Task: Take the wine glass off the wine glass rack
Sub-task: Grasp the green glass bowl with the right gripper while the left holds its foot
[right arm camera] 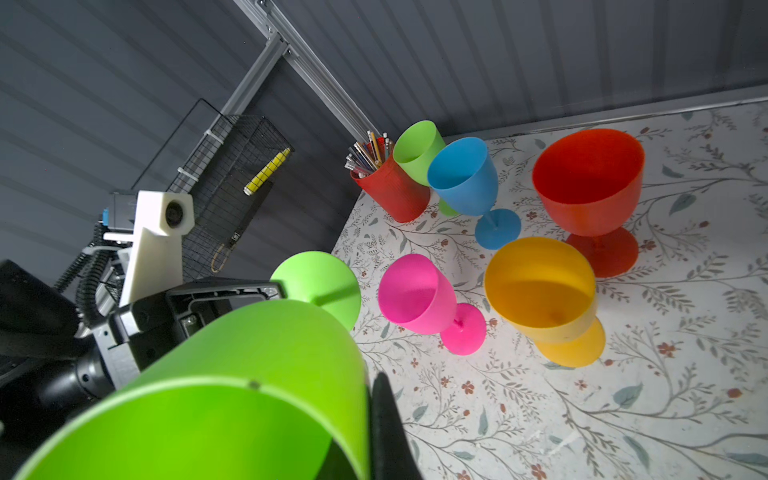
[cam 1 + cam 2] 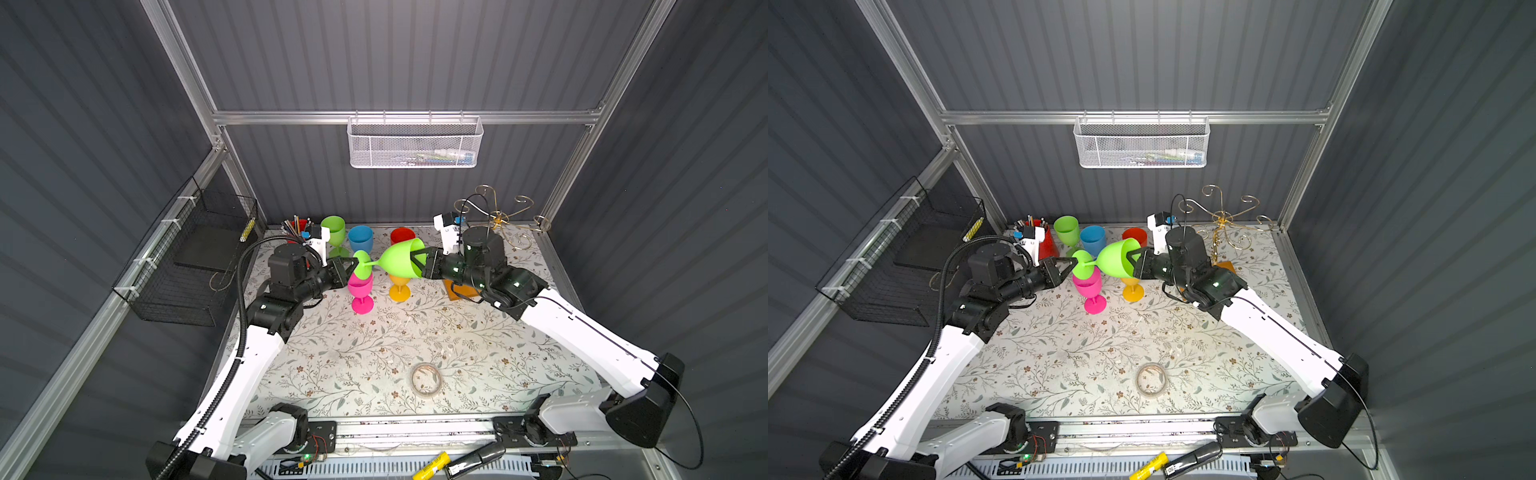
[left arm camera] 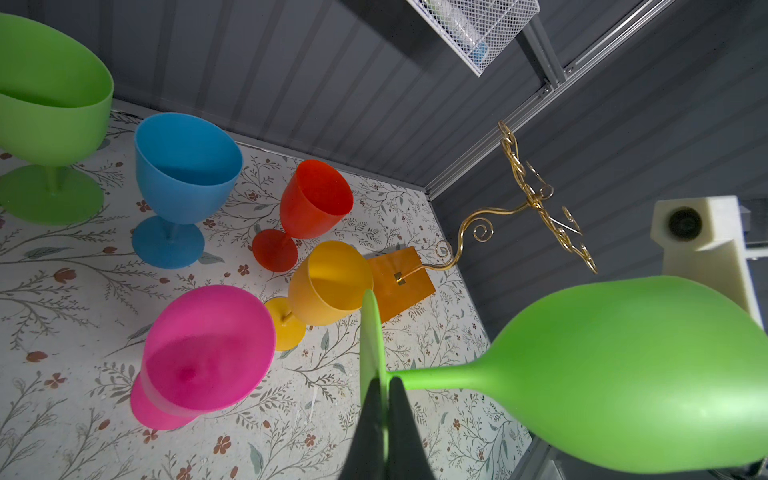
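Your left claw (image 3: pixel 384 386) is pinching the flat foot of the lime-green wine glass (image 2: pixel 399 259), jaws closed on its edge. Your right claw (image 2: pixel 417 257) is clamping the rim of the same glass's bowl, with one finger inside and one outside the wall. Between the two claws the glass is lying on its side in the air, foot toward the left arm and mouth toward the right arm. It is hanging above the middle of the far half of the table (image 2: pixel 353 365), touching nothing else.

One wine glass rack (image 2: pixel 498 218) is standing in the far right corner, well apart from the held glass. Its gold curled arms are spreading from a slim stem above an orange-brown wooden base (image 3: pixel 399 278).

You are looking at six wine glasses in all, one held and five standing upright on the table. Directly beneath the held one are one pink glass (image 2: pixel 360 286) and one yellow glass (image 2: pixel 400 286). Behind them, along the back wall, are one green glass (image 2: pixel 333 228), one blue glass (image 2: pixel 360 237) and one red glass (image 2: pixel 401 235).

One red cup of pencils (image 1: pixel 392 191) is sitting in the far left corner beside the green glass. One roll of clear tape (image 2: pixel 426 379) is lying flat on the near part of the table.

Two baskets are hanging on the walls: one white mesh basket (image 2: pixel 415 143) on the back rail and one black wire basket (image 2: pixel 187 266) on the left.
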Controlling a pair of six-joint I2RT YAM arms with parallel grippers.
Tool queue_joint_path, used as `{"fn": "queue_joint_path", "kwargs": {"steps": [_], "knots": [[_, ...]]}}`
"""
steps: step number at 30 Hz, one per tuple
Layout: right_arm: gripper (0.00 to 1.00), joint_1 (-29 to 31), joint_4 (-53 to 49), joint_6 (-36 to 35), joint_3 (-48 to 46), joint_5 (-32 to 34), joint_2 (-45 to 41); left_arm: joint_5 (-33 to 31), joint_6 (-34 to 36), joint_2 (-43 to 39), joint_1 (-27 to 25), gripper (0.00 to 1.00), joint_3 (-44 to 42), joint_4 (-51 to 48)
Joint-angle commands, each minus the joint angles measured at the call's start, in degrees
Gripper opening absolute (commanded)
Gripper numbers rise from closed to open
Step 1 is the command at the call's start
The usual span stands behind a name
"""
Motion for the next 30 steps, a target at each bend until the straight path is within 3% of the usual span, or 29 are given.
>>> {"fn": "queue_joint_path", "kwargs": {"steps": [1, 2, 7, 11, 15, 23, 26, 30], "knots": [[0.00, 0.9, 0.6, 1.3, 3.2, 1.3, -0.9, -0.6, 1.1, 0.1, 0.2, 0.07, -0.1, -1.1], [0.00, 1.2, -0.4, 0.8, 3.6, 1.9, -0.9, -1.2, 1.7, -0.1, 0.2, 0.16, 0.1, -1.7], [0.00, 2.0, -4.8, -1.0, 4.8, 5.2, -2.0, -4.1, 4.3, -0.5, 0.2, 0.29, 0.8, -4.5], [0.00, 2.5, -8.8, -3.1, 4.5, 7.7, -4.5, -9.4, 6.8, -1.3, 0.3, 0.64, 1.1, -6.6], [0.00, 2.8, -15.6, -5.8, 5.3, 8.7, -6.4, -12.4, 8.9, -2.2, 0.3, 0.81, 1.6, -8.4], [0.00, 8.1, -27.2, -10.4, 7.8, 14.6, -7.2, -18.6, 11.6, -2.9, 0.3, 0.92, 2.7, -11.2], [0.00, 10.8, -31.8, -11.6, 9.9, 17.9, -5.1, -20.5, 12.3, -2.9, 0.3, 0.99, 2.7, -11.7], [0.00, 13.1, -37.1, -12.7, 12.5, 20.7, -1.0, -22.9, 12.9, -1.8, 0.5, 1.00, 2.9, -12.4]]}}
